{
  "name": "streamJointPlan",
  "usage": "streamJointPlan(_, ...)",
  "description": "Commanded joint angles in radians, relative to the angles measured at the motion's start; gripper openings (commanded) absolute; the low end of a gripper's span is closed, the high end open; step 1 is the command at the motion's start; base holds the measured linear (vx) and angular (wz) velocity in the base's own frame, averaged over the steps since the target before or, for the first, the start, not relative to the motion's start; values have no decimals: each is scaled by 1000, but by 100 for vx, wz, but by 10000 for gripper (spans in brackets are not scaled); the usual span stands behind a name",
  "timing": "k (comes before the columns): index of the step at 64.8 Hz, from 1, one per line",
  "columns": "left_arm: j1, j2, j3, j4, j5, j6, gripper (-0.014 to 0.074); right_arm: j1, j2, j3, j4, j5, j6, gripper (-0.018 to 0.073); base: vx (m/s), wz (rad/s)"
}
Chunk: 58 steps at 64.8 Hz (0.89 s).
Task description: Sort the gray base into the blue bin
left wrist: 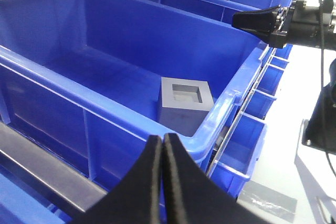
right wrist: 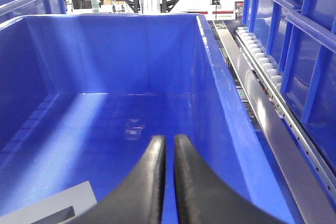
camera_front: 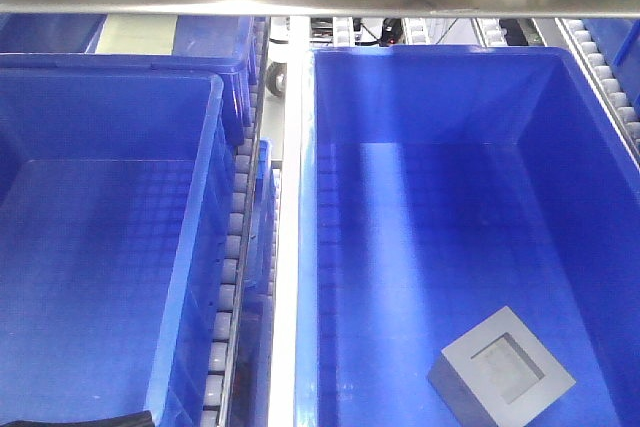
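Gray base already lying inside the blue bin

Gray base, a matte light-gray block, rests recess-up on the grid-patterned floor of the blue bin, near the bin's near right corner in the front view; nothing touches it. A second blue crate sits to the left, beyond a line of conveyor rollers; it looks bare of parts.

Left gripper hangs just outside the bin's rim, its black jaws pressed together with nothing between them; the block lies inside, just past that rim. Right gripper hovers above the same bin, jaws almost touching with a thin gap and holding nothing; a corner of the block shows below and to its left.

Judged from this, the sorting appears done; the base is in the bin and released; what seems left is only pulling the arms clear.
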State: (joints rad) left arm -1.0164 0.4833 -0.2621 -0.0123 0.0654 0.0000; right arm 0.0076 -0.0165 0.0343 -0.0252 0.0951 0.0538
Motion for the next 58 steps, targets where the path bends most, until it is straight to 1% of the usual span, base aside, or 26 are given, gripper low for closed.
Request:
streamJointPlan(1, 7, -1, -23, 32, -65, -8, -6, -4, -9, -4, -6, -79, -7, -4, 0, 0)
streamJointPlan(6, 43, -1, -23, 45, -65, -8, -6, -4, -9, -4, -6, -79, -7, -4, 0, 0)
streamJointPlan(12, 112, -1, -23, 48, -56, -8, -6, -4, -9, -4, -6, -79, -7, -4, 0, 0)
streamJointPlan(17, 187, -24, -23, 49, -31, -7, -6, -4, -9, -4, -6, -79, -7, -4, 0, 0)
streamJointPlan(18, 193, -27, -23, 49, -24, -7, -6, -4, -9, -4, -6, -79, -7, -4, 0, 0)
streamJointPlan(19, 217, -44, -23, 49, -16, -7, -6, -4, -9, -4, -6, -79, -7, -4, 0, 0)
streamJointPlan(26, 318, -132, -23, 49, 38, 13, -6, -4, -9, -4, -6, -79, -7, -4, 0, 0)
streamJointPlan(29, 373, -175, -23, 49, 63, 27, -6, -4, -9, -4, -6, -79, -7, -4, 0, 0)
streamJointPlan(34, 487, -245, -20, 49, 99, 54, -6, -4, -9, -4, -6, -79, -7, -4, 0, 0)
streamJointPlan(42, 655, -352, 28, 49, 92, 101, -6, -4, -9, -4, -6, -79, -7, -4, 0, 0)
streamJointPlan(43, 663, -363, 36, 49, 90, 101, -6, -4, -9, -4, -6, -79, -7, -4, 0, 0)
streamJointPlan(52, 856, -457, 105, 49, 69, 95, -6, -4, -9, -4, -6, -79, -7, -4, 0, 0)
streamJointPlan(55, 904, -475, 120, 48, 65, 88, -6, -4, -9, -4, -6, -79, -7, -4, 0, 0)
streamJointPlan(58, 931, -489, 134, 48, 56, 86, -6, -4, -9, -4, -6, -79, -7, -4, 0, 0)
